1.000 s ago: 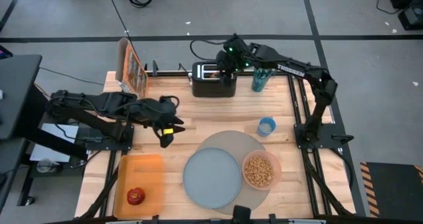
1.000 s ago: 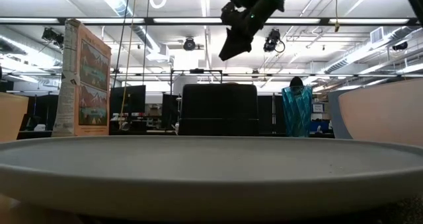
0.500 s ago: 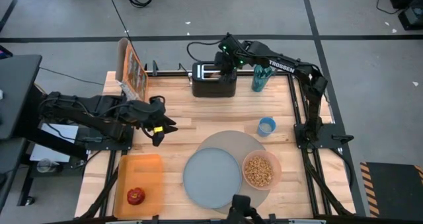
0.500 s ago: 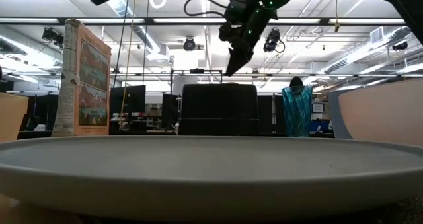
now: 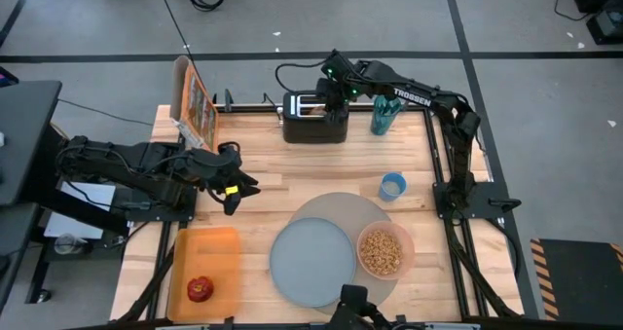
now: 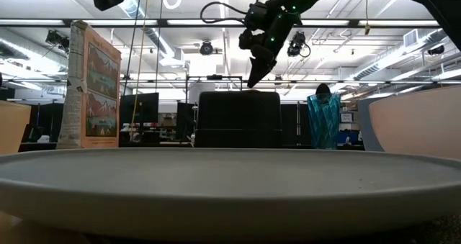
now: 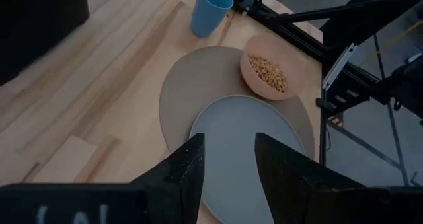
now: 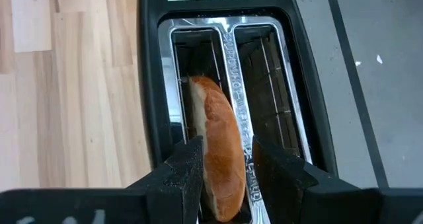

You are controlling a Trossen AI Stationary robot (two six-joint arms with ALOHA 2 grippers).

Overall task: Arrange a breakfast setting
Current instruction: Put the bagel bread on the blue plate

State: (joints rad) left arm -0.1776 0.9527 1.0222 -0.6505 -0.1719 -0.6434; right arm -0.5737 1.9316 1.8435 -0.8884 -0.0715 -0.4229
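Observation:
A tan bagel half stands on edge in one slot of the black toaster at the table's far edge, its top sticking out. My right gripper is open just above the toaster, one finger on each side of the bagel's top. My left gripper is open and empty above the bare wood, left of the grey mat. On the mat rest the grey-blue plate and the pink bowl of cereal. The blue cup stands beside the mat. The red apple lies on an orange tray. What looks like a dark spoon shows in the teal glass. My right gripper comes at the bagel's upper edge from above, pointing down, with its fingers across the bagel's thickness. I cannot tell whether they touch it. The bagel stands upright in the toaster slot.
A cereal box stands upright at the far left. A teal glass stands right of the toaster. The toaster's second slot has nothing in it. Bare wood lies between the toaster and the mat.
My right gripper has gone down toward the toaster's top and a little toward the table's far edge, ending over the bagel slot. My left gripper has drawn back a little toward the table's left edge.

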